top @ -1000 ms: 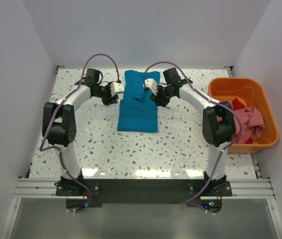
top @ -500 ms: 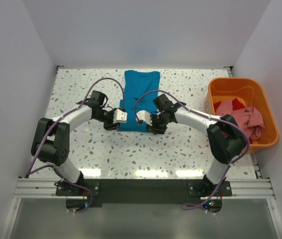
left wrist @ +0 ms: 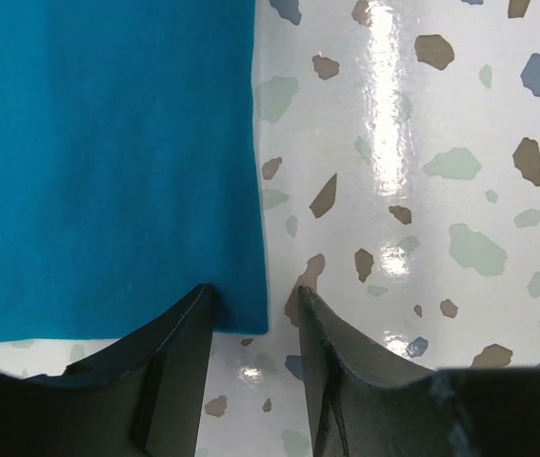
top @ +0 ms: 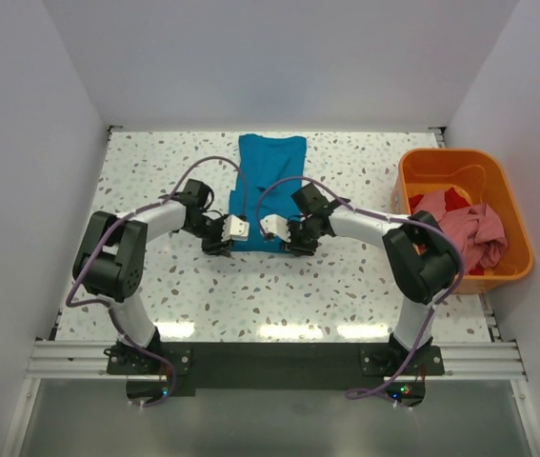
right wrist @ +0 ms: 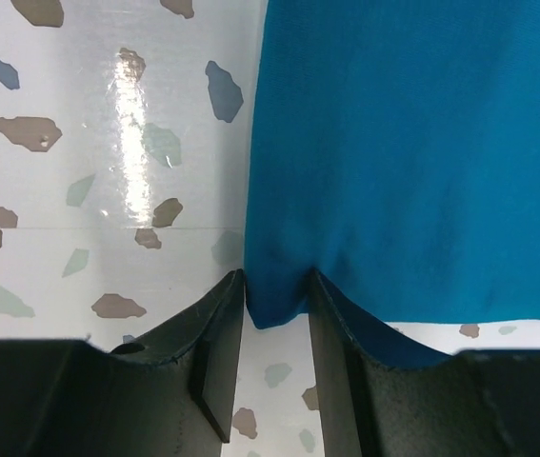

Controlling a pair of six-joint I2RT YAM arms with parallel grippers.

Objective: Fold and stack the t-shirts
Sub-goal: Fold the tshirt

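A teal t-shirt [top: 268, 186] lies flat as a long strip in the middle of the table, running from the back edge toward me. My left gripper [top: 223, 242] is low at its near left corner. In the left wrist view, the left gripper [left wrist: 253, 295] is open: one finger rests on the teal cloth [left wrist: 108, 162], the other on bare table, and the corner lies between them. My right gripper [top: 289, 244] is at the near right corner. Seen from the right wrist, the right gripper [right wrist: 276, 281] is closing on that corner of the teal cloth [right wrist: 412, 143], which bunches between the fingers.
An orange tub [top: 424, 167] stands at the right edge of the table, holding a pink shirt [top: 477, 233] and a red one [top: 456, 198]. White walls close in the table on the left, back and right. The speckled tabletop [top: 155, 181] shows around the teal shirt.
Both grippers came from the shirt's far half down to its near corners. The shirt still lies flat and long. The right jaws narrowed onto the corner.
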